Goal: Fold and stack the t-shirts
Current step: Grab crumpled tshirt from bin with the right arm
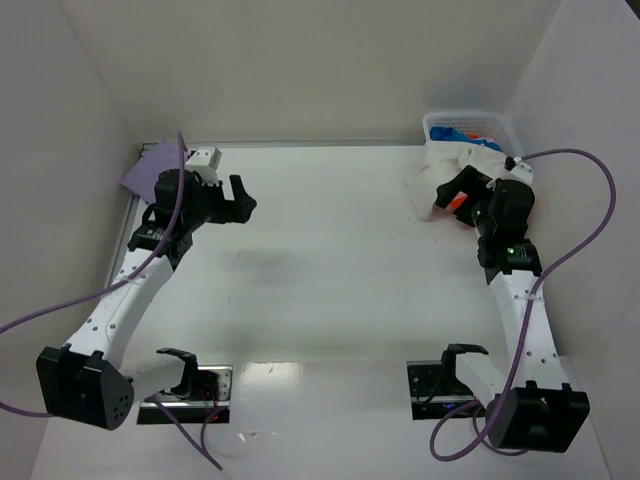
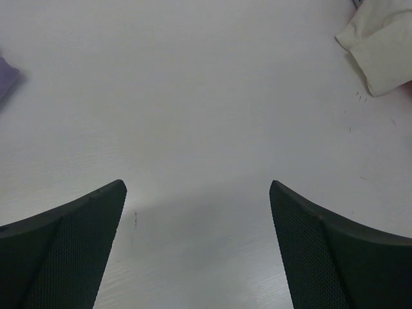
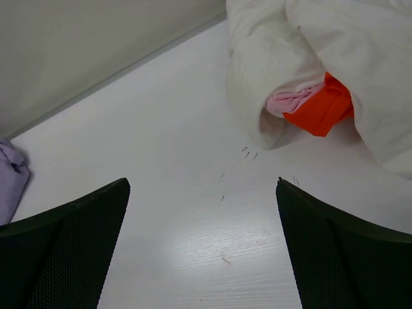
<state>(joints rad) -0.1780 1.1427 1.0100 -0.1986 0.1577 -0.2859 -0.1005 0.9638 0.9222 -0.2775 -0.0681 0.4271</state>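
An off-white t-shirt (image 1: 445, 170) lies bunched at the back right, spilling from the basket. It fills the upper right of the right wrist view (image 3: 322, 45), with an orange-red shirt (image 3: 322, 109) and a pale pink one (image 3: 293, 100) tucked under it. A blue shirt (image 1: 458, 133) lies in the basket. A lavender shirt (image 1: 150, 168) sits folded at the back left. My left gripper (image 1: 243, 198) is open and empty above the table near the lavender shirt. My right gripper (image 1: 458, 190) is open and empty beside the off-white shirt.
A white mesh basket (image 1: 497, 125) stands in the back right corner. White walls close the table at the back and both sides. The off-white sleeve shows in the left wrist view (image 2: 380, 45), with a lavender corner (image 2: 5, 76) at its left edge.
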